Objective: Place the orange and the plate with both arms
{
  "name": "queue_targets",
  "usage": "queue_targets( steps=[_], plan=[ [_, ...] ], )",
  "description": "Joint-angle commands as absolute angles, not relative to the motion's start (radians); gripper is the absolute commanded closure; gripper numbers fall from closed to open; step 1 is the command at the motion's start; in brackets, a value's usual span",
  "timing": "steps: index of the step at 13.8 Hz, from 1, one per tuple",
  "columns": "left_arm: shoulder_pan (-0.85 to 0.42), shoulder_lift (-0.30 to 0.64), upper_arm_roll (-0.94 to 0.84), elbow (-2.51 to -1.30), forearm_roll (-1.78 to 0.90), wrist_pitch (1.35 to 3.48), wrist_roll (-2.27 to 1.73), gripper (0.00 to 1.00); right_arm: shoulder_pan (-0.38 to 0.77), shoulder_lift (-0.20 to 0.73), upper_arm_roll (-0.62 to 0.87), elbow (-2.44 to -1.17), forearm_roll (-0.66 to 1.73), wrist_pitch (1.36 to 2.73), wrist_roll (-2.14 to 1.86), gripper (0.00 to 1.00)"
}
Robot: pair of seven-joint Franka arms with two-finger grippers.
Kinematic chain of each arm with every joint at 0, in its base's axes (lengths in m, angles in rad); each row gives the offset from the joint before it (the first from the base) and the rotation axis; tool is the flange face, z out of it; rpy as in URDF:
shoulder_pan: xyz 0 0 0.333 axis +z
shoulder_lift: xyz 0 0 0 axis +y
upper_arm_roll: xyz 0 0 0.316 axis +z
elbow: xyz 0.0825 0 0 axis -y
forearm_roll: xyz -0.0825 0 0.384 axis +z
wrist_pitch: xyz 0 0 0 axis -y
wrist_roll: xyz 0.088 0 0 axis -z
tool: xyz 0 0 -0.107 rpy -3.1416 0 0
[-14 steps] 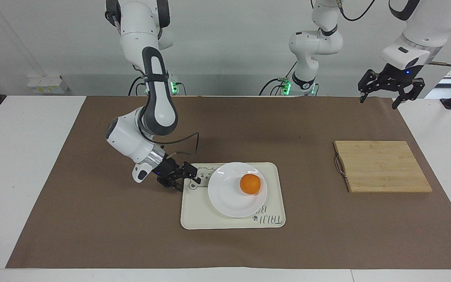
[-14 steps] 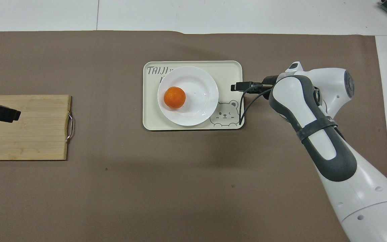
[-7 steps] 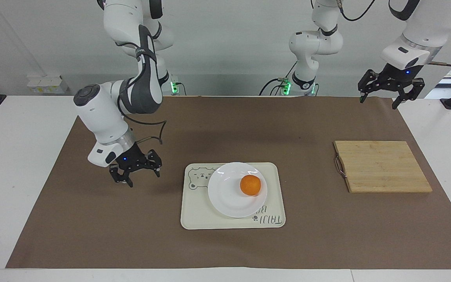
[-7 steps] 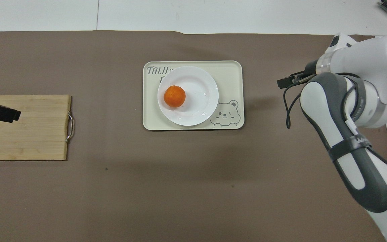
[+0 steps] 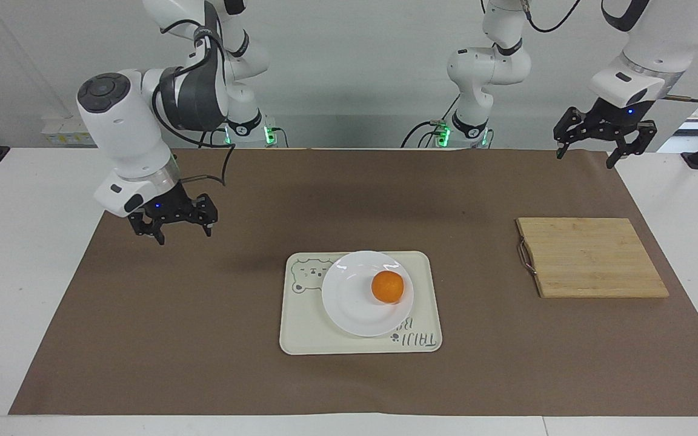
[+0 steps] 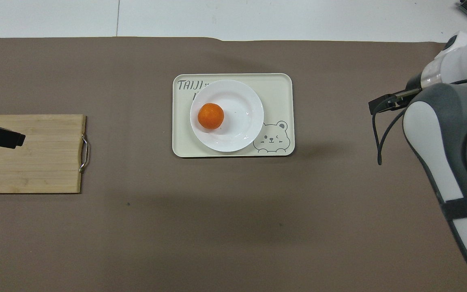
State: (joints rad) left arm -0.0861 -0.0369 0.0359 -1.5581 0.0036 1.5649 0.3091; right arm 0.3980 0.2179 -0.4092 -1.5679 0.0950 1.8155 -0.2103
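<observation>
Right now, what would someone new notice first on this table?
The orange stands out, sitting in the white plate on the bear-print tray mid-table. A cutting board lies toward the left arm's end. The right gripper and left gripper both hang open and empty.

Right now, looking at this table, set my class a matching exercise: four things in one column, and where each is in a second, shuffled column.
Things:
1. orange
2. plate
3. left gripper
4. right gripper

Places:
A. on the bear-print tray
B. raised over bare brown mat, empty
C. on the plate
D. raised, in the overhead view above the cutting board

Pairs: 1-C, 2-A, 3-D, 4-B
</observation>
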Motion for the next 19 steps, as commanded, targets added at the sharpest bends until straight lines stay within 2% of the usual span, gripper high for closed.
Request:
queue_targets(
  steps=[1,10,12,14,16,19],
  plan=[
    [-0.084,-0.049,0.037,-1.556,0.012,1.548,0.308,0.0,0.4,0.163,-0.407,-1.571,0.074,1.753,-0.178,0.0],
    [-0.078,-0.051,0.037,-1.549,-0.002,1.551,0.279,0.0,0.384,0.132,-0.407,-1.572,0.071,1.744,-0.176,0.0],
    [-0.08,-0.051,0.037,-1.549,-0.002,1.551,0.284,0.0,0.313,0.117,-0.358,-1.571,0.064,1.726,-0.173,0.0],
    [-0.077,-0.051,0.037,-1.552,-0.002,1.549,0.285,0.0,0.198,0.088,-0.231,-1.572,0.043,1.718,-0.158,0.0],
    [-0.078,-0.051,0.037,-1.552,-0.002,1.549,0.282,0.0,0.144,0.066,-0.18,-1.575,0.026,1.695,-0.105,0.0],
    [-0.077,-0.052,0.037,-1.555,-0.002,1.549,0.281,0.0,-0.004,0.029,-0.025,-1.589,0.026,1.674,-0.065,0.0]
  ],
)
